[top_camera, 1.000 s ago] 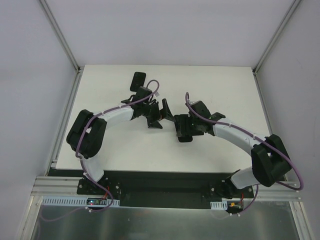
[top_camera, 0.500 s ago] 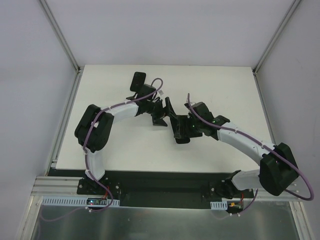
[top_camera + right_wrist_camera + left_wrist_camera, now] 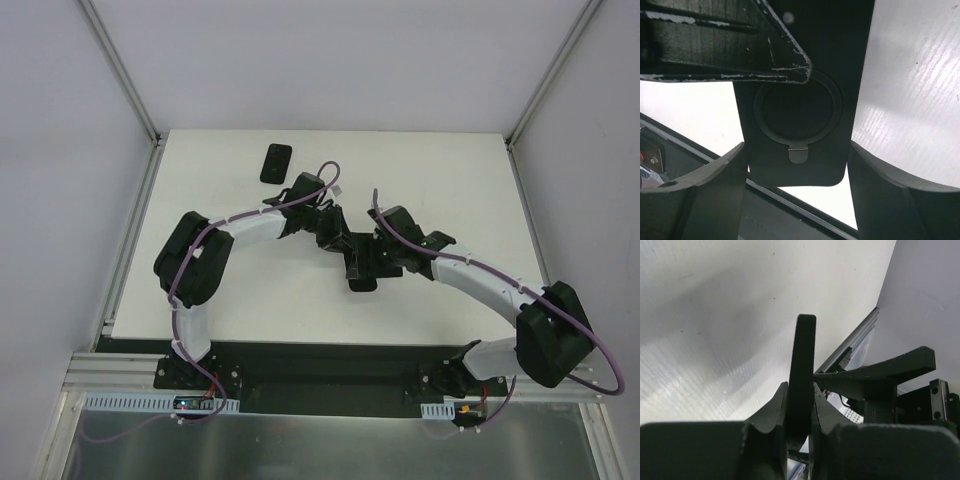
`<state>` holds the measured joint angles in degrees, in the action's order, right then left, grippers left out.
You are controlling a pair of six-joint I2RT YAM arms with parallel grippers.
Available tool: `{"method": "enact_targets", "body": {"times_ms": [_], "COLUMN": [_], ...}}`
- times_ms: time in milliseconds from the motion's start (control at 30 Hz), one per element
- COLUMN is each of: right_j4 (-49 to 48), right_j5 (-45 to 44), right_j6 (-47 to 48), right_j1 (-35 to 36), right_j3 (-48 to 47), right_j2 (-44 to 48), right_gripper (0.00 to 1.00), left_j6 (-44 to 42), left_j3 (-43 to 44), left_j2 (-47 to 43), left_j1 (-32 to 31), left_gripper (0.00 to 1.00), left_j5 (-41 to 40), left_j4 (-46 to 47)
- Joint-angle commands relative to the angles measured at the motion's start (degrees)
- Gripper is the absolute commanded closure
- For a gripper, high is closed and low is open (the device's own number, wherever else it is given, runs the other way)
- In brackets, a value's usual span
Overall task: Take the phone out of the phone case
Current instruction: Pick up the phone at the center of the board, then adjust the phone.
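Your left gripper point(image 3: 800, 395) has its jaws pressed tight on the thin edge of the phone case point(image 3: 804, 350). From that wrist you see the case from its side, like a dark blade poking out between the two fingers.

Your right gripper point(image 3: 796, 150) has its jaws spread wide. One finger sits on each long side of the same case, and both seem to touch it. So both arms hold the case, near the middle of the table point(image 3: 450, 190). You cannot tell if the case touches the table.

From the right wrist you see the flat back of the case. It is black, with a round ring point(image 3: 798, 107) on it and a small tab point(image 3: 798, 155) at 6 o'clock of the ring. One scratched finger point(image 3: 740, 55) of the left gripper crosses the case at 12 o'clock in that view. You cannot see the inside of the case in any view.

The phone point(image 3: 276, 163) is out of the case. It lies flat on the table, at about 11 o'clock from the case in the top view, well apart from both grippers.

The table is white. Pale grey walls point(image 3: 320, 60) stand at 9, 12 and 3 o'clock, with metal posts point(image 3: 120, 65) running to the far corners. A black plate point(image 3: 330, 365) at 6 o'clock holds the arm bases. A purple cable point(image 3: 230, 215) runs along each arm.
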<state>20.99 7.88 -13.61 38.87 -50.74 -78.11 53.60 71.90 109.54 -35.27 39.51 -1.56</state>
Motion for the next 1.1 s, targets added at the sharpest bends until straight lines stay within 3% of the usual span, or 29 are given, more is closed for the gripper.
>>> {"method": "enact_targets", "body": {"times_ms": [0,67,100,233,367,533,667,833,1067], "right_j4": [-2.8,-2.1,-1.84,0.18,4.13,9.93,13.1,15.56,13.73], "right_j5": [-0.32,-0.58,-1.02,-3.3,-10.14,-24.38,-32.74,-42.15,-45.58], "right_j6": [-0.55,-0.28,-0.19,0.24,1.91,5.43,8.06,11.31,12.81], "right_j1": [0.33,0.33,0.24,0.33,1.82,10.77,19.29,24.05,26.25], "right_j3": [-2.52,-2.43,-2.43,-2.35,-3.13,-8.92,-14.55,-20.01,-21.68], "right_j2": [0.67,1.72,2.16,5.41,10.77,10.0,2.46,-5.73,-13.81], "right_gripper": [0.44,0.32,0.2,0.07,0.04,0.03,0.02,0.02,0.15], "left_j6": [1.41,1.24,1.15,1.59,3.26,5.19,6.25,6.51,6.6], "left_j3": [-0.09,-0.09,-0.18,-1.32,-2.9,-2.73,-1.85,-2.02,-2.29], "left_j2": [-2.83,-3.53,-3.8,-5.64,-8.63,-10.22,-9.69,-10.22,-11.98], "left_j1": [-0.07,0.11,0.2,1.6,3.53,4.15,4.15,4.15,4.15], "left_gripper": [1.0,1.0,1.0,1.0,1.0,1.0,1.0,1.0,1.0], "left_j5": [0.13,0.05,-0.04,-0.31,-2.5,-7.77,-7.95,-7.95,-8.74], "left_j4": [1.39,1.47,1.39,1.47,1.21,-2.92,-4.59,-5.99,-7.22]}}
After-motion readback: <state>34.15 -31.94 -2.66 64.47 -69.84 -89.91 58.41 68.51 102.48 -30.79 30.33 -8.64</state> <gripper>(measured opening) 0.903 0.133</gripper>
